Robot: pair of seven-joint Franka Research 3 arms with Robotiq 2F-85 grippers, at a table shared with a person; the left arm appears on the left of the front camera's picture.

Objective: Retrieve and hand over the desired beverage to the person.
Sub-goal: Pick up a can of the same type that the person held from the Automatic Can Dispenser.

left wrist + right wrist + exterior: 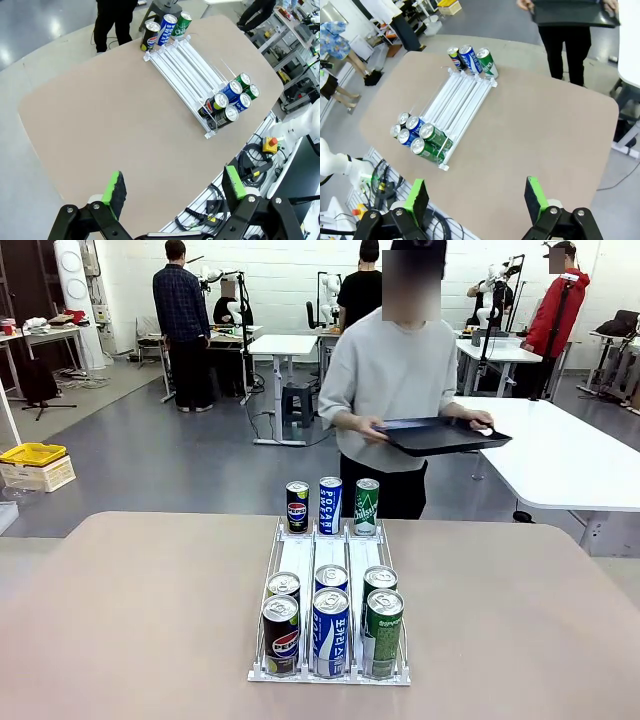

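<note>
On the table [130,610], cans [331,625] stand at both ends of the rack [299,558], person [392,380] behind

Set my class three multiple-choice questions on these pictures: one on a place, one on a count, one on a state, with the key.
1. In the front view, which lane of the rack holds the green cans? A left; B middle; C right.
2. How many cans stand in the rack in all? A six; B nine; C twelve.
3. How do the left pincer and right pincer stand? A both open, empty; B both shut on cans; C one open, one shut.
Key: 1 C, green cans fill the right-hand lane; 2 B, three at the far end, six at the near end; 3 A, the green pads stand wide apart with nothing between.
</note>
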